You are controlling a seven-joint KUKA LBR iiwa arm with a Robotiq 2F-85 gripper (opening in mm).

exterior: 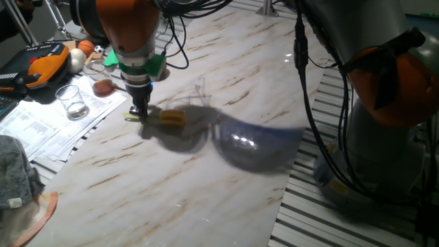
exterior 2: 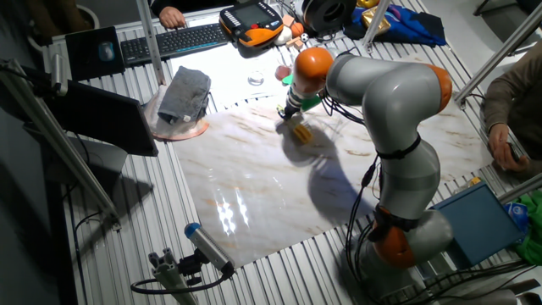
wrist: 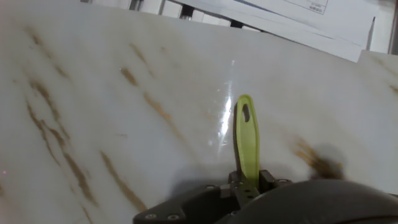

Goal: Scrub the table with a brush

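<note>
The brush lies on the surface near its far edge, with wide bare marble toward the near side. The gripper stands over the handle, jaws clenched on it. Papers and a glass sit just beyond that edge. Only the hand view shows the handle's slotted tip.

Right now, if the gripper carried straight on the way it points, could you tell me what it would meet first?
The gripper points straight down, shut on the brush handle, so it would likely meet the table right beneath it; the gap looks very small, though depth is unclear.
</note>
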